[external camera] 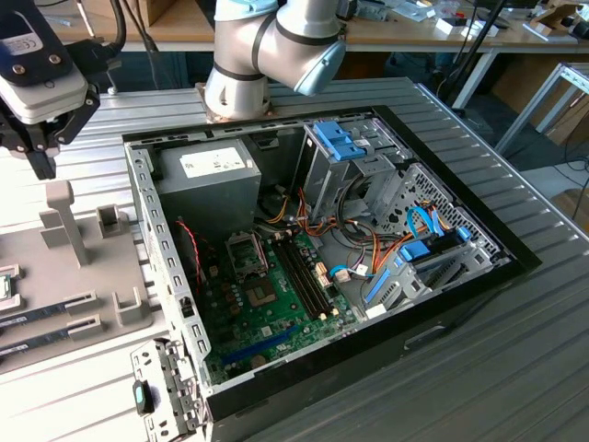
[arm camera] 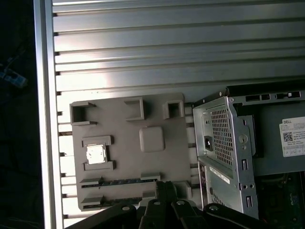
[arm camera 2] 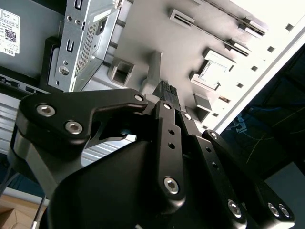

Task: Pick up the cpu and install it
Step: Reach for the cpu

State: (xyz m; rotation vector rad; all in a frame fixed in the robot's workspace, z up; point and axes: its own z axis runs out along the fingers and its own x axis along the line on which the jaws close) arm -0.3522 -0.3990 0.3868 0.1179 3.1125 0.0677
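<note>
The cpu point(arm camera: 95, 154), a small square chip with a silver top, lies in a bracketed holder on the grey fixture plate point(arm camera: 157, 119). It also shows in the second wrist view point(arm camera 2: 215, 68) and at the exterior view's left edge point(external camera: 4, 287). My gripper point(external camera: 41, 158) hangs above the plate, well clear of the chip. Its black fingers point(arm camera: 164, 190) are shut together with nothing between them, as the second wrist view's fingertips point(arm camera 2: 164, 90) also show. The socket point(external camera: 247, 253) sits on the green motherboard inside the open computer case point(external camera: 147, 212).
Two long memory sticks point(arm camera: 119, 181) lie in slots on the plate beside the cpu holder. Upright grey posts point(external camera: 64, 221) rise from the plate. The case holds a grey power supply point(external camera: 207, 175), a drive cage point(external camera: 345, 152), cables and the empty cpu socket point(external camera: 260, 295).
</note>
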